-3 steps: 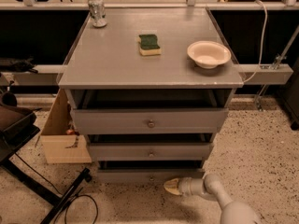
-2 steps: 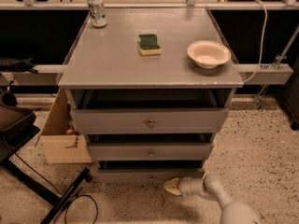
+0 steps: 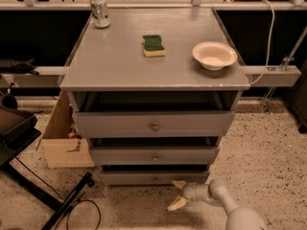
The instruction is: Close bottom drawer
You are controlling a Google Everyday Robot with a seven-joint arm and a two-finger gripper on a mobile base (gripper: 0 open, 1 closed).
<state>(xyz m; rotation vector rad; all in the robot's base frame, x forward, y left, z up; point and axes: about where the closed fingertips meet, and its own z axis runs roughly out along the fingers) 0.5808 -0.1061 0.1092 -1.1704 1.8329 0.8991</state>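
Note:
The bottom drawer (image 3: 154,178) is the lowest and narrowest of three grey fronts of the cabinet, with a small round knob (image 3: 155,179). Its front sits furthest back of the three and only a narrow dark gap shows above it. My gripper (image 3: 178,194) hangs low over the floor just in front of and below the drawer's right half, its upper finger against it. Its two yellowish fingers are spread, one at the drawer's lower edge and one lower toward the floor. It holds nothing.
The middle drawer (image 3: 154,155) and top drawer (image 3: 153,124) stick out further. On the cabinet top (image 3: 115,61) stand a can (image 3: 100,11), a green sponge (image 3: 153,45) and a white bowl (image 3: 214,55). A cardboard box (image 3: 64,138) is at left, a black stand (image 3: 29,176) and cable beside it.

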